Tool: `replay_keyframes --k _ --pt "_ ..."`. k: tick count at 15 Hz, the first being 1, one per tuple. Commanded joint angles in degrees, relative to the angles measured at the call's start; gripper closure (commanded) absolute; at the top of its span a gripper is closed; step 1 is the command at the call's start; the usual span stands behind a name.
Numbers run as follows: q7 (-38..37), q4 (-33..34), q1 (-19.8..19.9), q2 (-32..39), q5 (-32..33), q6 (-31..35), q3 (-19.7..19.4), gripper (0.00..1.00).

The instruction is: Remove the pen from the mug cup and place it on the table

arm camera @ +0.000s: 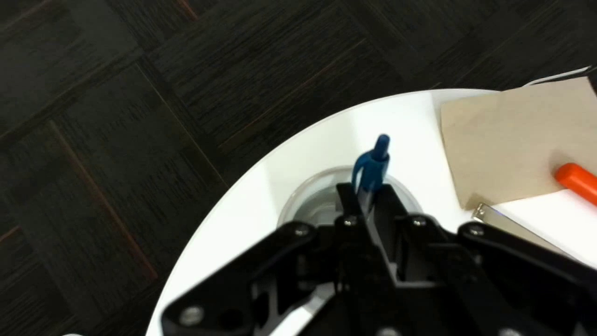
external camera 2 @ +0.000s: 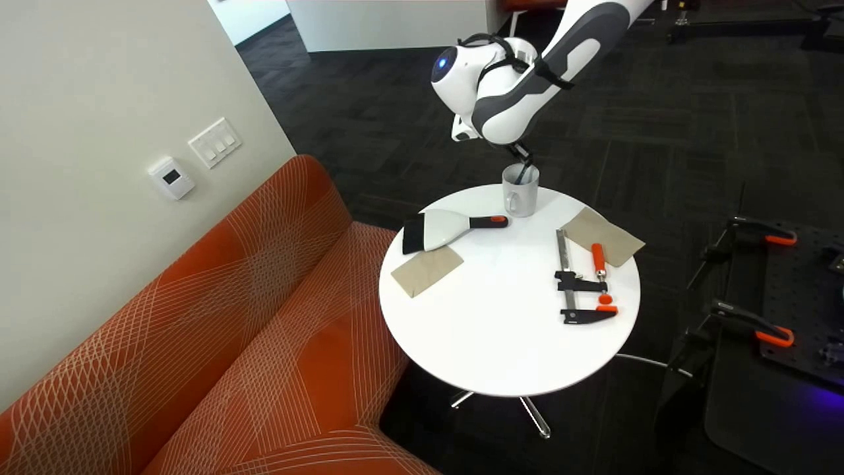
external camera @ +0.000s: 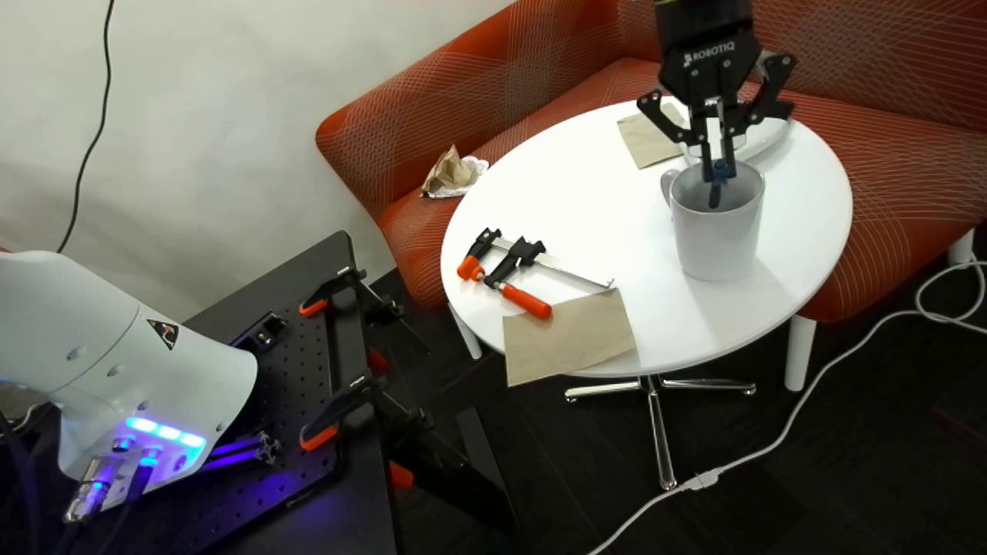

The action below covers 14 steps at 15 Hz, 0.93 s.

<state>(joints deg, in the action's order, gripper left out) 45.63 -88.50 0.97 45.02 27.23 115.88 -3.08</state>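
Note:
The white mug cup (external camera: pixel 717 239) stands upright on the round white table (external camera: pixel 555 193), close to its edge; it also shows in an exterior view (external camera 2: pixel 519 198) and in the wrist view (arm camera: pixel 314 195). My gripper (external camera: pixel 719 166) is above the mug's mouth, pointing down. In the wrist view its fingertips (arm camera: pixel 365 196) are shut on the blue pen (arm camera: pixel 373 170) just below its clip. The pen's blue top sticks out past the fingertips. The pen's lower part (external camera: pixel 715 196) is inside the mug, tilted in an exterior view (external camera 2: pixel 521 175). Its tip is hidden.
A clamp with an orange handle (external camera: pixel 526 301) lies partly on a beige pad (external camera: pixel 570 339) that overhangs the table edge. Another beige pad (external camera 2: pixel 427 270) and a wide brush (external camera 2: pixel 448 229) lie near the mug. The rust-red sofa (external camera 2: pixel 264 316) borders the table.

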Motion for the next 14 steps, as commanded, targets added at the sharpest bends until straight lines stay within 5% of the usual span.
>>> replay_keyframes --k 1,14 --pt "-4.8 -7.3 -2.1 -8.5 2.3 -4.0 -0.6 0.96" --pt "-19.0 -29.2 -4.2 -30.3 4.2 6.8 5.7 0.96"
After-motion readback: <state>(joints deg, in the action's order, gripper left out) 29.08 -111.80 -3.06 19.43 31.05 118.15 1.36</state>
